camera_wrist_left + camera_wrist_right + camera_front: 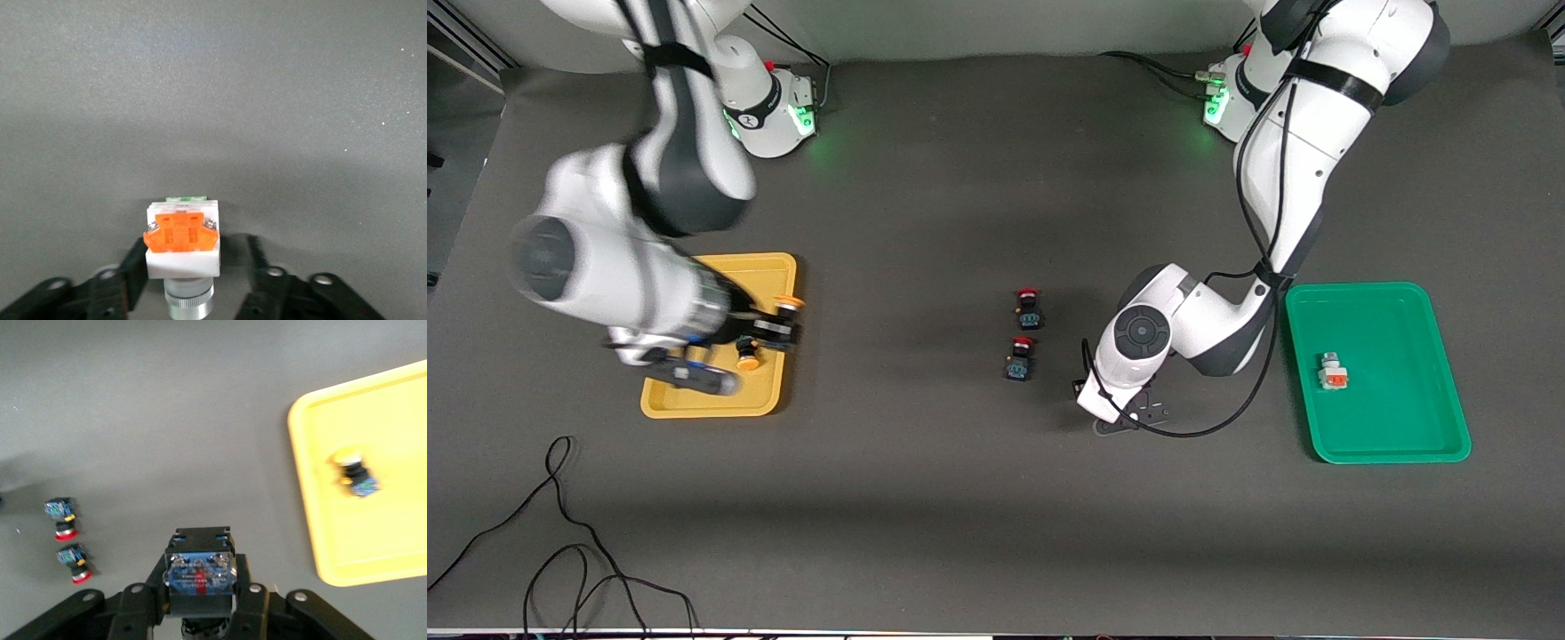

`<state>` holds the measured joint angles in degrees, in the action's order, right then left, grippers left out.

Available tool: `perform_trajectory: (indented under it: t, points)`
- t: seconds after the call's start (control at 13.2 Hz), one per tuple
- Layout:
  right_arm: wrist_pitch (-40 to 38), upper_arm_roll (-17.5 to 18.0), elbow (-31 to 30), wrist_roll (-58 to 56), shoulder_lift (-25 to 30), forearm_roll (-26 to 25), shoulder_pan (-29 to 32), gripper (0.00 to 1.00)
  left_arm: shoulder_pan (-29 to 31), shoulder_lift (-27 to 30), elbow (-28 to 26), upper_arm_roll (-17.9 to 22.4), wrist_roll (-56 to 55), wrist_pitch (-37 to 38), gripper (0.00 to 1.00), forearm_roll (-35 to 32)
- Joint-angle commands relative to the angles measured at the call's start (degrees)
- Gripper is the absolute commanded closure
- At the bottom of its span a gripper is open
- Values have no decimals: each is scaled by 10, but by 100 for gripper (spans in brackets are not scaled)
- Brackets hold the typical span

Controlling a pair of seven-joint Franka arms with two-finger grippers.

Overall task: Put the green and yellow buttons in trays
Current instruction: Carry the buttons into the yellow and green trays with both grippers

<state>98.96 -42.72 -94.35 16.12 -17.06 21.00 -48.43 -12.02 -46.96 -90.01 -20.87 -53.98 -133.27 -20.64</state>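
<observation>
1. White-grey button A (181, 237): on the table between the red-capped pair and the green tray (1369, 286). Its orange end faces the left wrist camera. The front view hides it under the left arm.
2. Left end effector (193, 267) (1129, 418): low at the table, straddling button A. It is spread: one finger (133, 273) touches the white body, and we see a gap at the other finger (257, 263). No pinch.
3. White-grey button B (1332, 372): lying in the green tray, near the side that faces the yellow tray, clear of the rim. The green tray sits at the left arm's end of the table.
4. Yellow-capped button C (785, 311) (199, 570): pinched in the right end effector (778, 324) (199, 587), with the fingers tight on both sides of the black body. The orange-yellow cap shows in the front view, and the terminal end faces the right wrist camera.
5. Right end effector: in the air at the edge of the yellow tray (765, 267) (373, 540) that faces the left arm's end. The right wrist view shows grey table under it and the tray just beside it.
6. Yellow-capped button D (747, 356) (353, 470): lying on its side in the yellow tray, at the right arm's end of the table.
7. Two red-capped buttons (1029, 308) (1020, 357): on the table mid-way between the trays, one just nearer the front camera than the other, not touching. The right wrist view shows both (60, 517) (73, 561).
</observation>
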Motion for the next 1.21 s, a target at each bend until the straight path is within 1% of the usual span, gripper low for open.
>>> perform_trajectory:
  t: [0.0,0.15,0.23,0.3,0.45,0.61,0.76,0.91,1.06,1.14]
  points:
    - [-31,-55,0,-98,14,-40,-7,100,-8,9,7,10,-10,8,100,-8]
    - [-31,-92,-4,-188,11,-46,-3,100,-4,15,11,9,-10,13,100,-3]
    - [-30,-110,-7,-222,7,-46,-3,100,-4,25,11,7,-11,23,100,-2]
    - [-22,-121,-18,-251,4,-46,0,100,-2,44,11,5,-8,48,100,2]
    - [6,-124,-41,-332,-9,-41,39,100,2,96,10,0,7,113,100,43]
    - [71,-124,-99,-393,-8,-39,60,100,25,150,9,0,89,191,100,109]
    - [136,-124,-153,-425,-9,-38,64,100,74,202,7,1,202,262,100,158]
    - [220,-120,-212,-432,-22,-28,63,100,137,236,5,1,318,325,100,169]
    - [278,-105,-240,-457,-59,10,59,100,219,247,5,4,458,364,100,163]
    - [283,-100,-241,-475,-82,34,61,100,258,247,5,6,527,364,100,156]
